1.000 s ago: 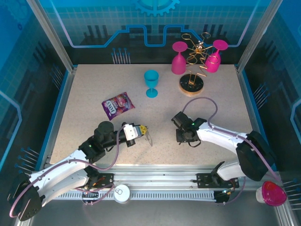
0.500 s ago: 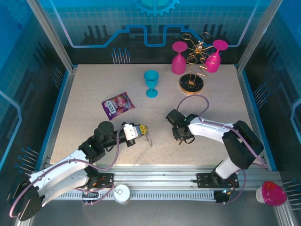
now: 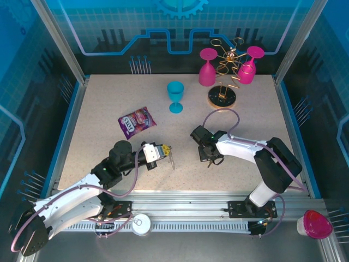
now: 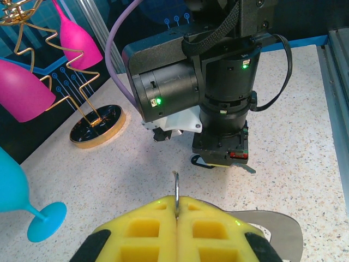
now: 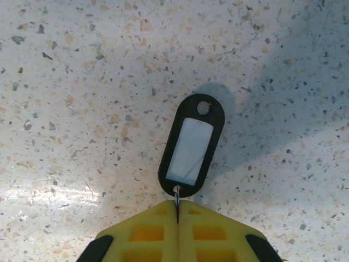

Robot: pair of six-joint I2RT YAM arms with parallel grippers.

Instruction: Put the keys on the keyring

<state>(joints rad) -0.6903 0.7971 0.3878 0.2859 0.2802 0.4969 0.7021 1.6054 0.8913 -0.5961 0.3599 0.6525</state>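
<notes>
Pinching the keys [image 5: 188, 150] by their little metal end, the right hand [image 5: 177, 210] is squeezing tight. The black tag [image 5: 192, 131] is lying flat on the bench [image 5: 82, 82], in front of the blue goblet [image 3: 175, 96] and a bit to its right. The left hand [image 4: 176, 206] is gripping the thin keyring [image 4: 176, 188] tight, straight in front of the goblet

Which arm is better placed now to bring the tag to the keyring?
Right, probably: the right gripper grips the small ring of the black tag; the left gripper holds the keyring upright.
</notes>
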